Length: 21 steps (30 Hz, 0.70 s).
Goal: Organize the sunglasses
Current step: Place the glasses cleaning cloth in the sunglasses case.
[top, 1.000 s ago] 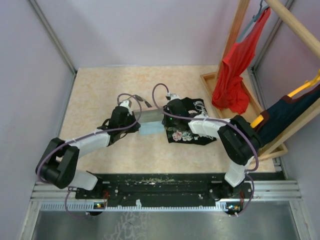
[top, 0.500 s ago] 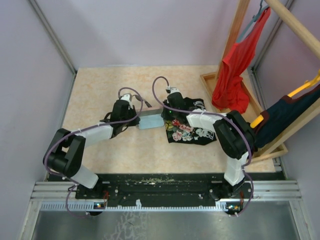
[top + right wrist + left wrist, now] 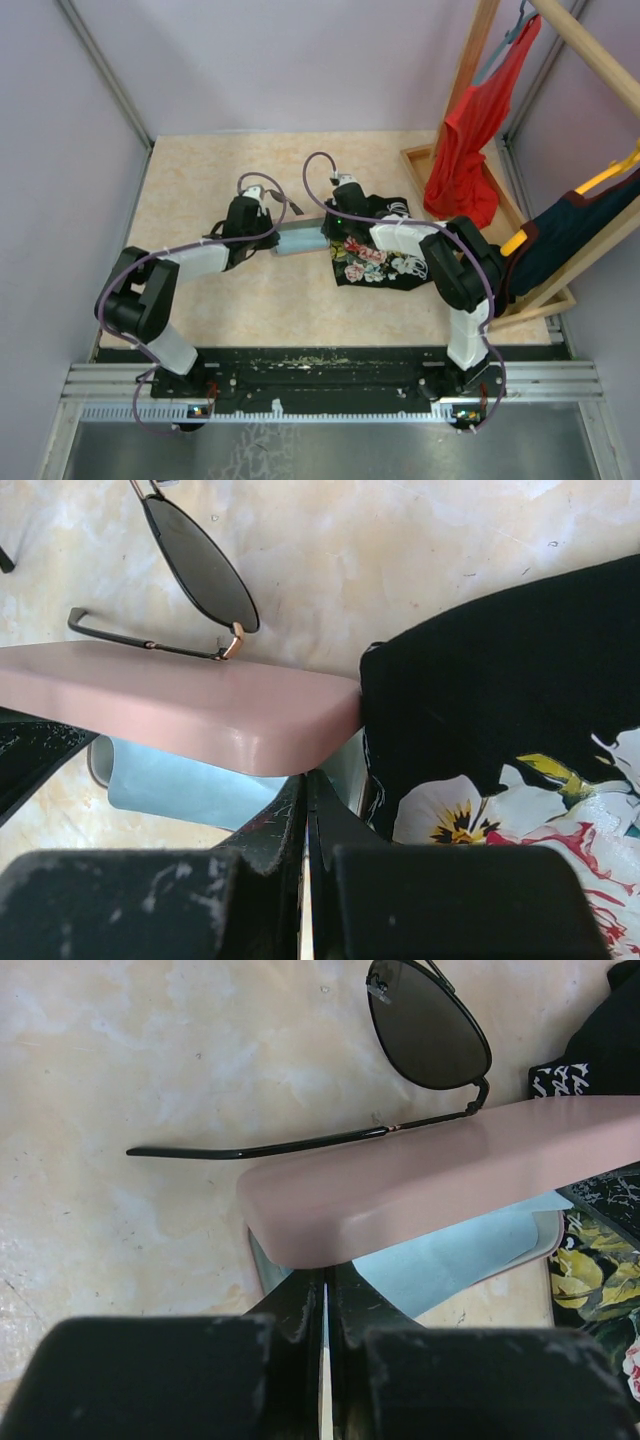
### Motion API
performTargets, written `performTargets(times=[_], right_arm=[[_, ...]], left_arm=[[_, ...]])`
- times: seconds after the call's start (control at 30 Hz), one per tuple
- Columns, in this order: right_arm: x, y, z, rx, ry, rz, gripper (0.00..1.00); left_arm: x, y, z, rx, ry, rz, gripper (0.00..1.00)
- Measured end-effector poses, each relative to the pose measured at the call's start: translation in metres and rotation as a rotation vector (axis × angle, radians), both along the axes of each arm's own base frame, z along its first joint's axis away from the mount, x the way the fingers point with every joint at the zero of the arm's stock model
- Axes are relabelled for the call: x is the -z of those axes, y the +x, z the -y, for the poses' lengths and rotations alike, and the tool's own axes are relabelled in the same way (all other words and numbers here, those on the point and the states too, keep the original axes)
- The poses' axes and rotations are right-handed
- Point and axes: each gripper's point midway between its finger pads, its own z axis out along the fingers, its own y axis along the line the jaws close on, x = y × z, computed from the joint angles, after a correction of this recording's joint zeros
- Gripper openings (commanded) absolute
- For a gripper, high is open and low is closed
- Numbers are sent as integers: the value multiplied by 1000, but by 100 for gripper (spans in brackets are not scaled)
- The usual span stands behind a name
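Note:
The sunglasses lie open on the table just beyond the pink case. One slim arm runs along the raised lid. They also show in the right wrist view. The case stands open with the light-blue cloth inside, which also shows in the right wrist view. My left gripper is shut at the case's left end, its tips under the lid's edge. My right gripper is shut at the right end, likewise. In the top view the left gripper and right gripper flank the case.
A black floral garment lies right of the case, touching its end. A wooden rack at the back right holds a red garment and a navy one. Purple walls close in on three sides.
Both grippers and the case between them have shifted a little away from the arm bases. The left arm has stretched out further.

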Motion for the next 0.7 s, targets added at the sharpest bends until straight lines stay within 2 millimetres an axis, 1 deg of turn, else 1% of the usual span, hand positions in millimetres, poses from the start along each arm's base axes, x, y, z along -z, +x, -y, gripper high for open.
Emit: performTargets(times=[0.17, 0.3, 0.33, 0.5, 0.63, 0.7], right_arm=[[3, 1, 1, 1, 0, -6, 0], [2, 1, 2, 2, 1, -6, 0], [2, 2, 2, 3, 1, -6, 2], [2, 2, 3, 2, 3, -8, 19], [2, 2, 2, 0, 5, -9, 28], [2, 2, 2, 0, 4, -9, 32]], left_arm=[[1, 2, 0, 2, 2, -2, 22], [1, 4, -2, -3, 4, 1, 26], [1, 4, -3, -5, 4, 1, 26], [1, 4, -3, -5, 3, 2, 29], [1, 5, -3, -7, 3, 3, 29], [1, 5, -3, -9, 4, 4, 31]])
